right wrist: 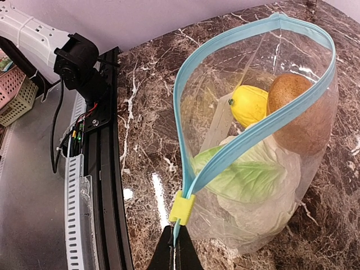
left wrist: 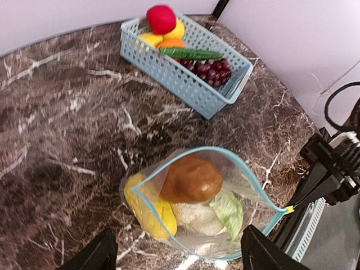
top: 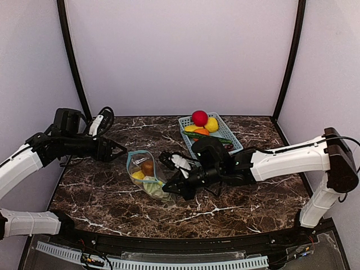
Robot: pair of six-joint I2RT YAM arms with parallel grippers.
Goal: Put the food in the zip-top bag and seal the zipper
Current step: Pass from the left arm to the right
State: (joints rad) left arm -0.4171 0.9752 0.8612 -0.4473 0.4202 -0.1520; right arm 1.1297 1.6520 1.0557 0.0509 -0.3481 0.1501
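Observation:
The clear zip-top bag (top: 147, 175) stands on the marble table with its mouth wide open. Inside it are a yellow banana (left wrist: 147, 209), a white cauliflower (left wrist: 196, 218), a light-green leaf piece (left wrist: 228, 211) and a brown oval fruit (left wrist: 191, 180). The light-blue zipper (right wrist: 198, 73) runs round the mouth, with a yellow slider (right wrist: 182, 207) at its near end. My right gripper (right wrist: 179, 252) is shut on the zipper's end tab just below the slider; it also shows in the top view (top: 170, 189). My left gripper (left wrist: 177, 239) is open and empty, hovering above the bag, left of it in the top view (top: 121, 152).
A light-blue lattice basket (top: 185, 125) stands at the back right of the bag, holding a red ball fruit (top: 199, 118), yellow and orange fruit, a green cucumber (left wrist: 191, 54) and dark grapes (left wrist: 209, 71). The table's black front rail (right wrist: 109, 169) runs in front of my right gripper.

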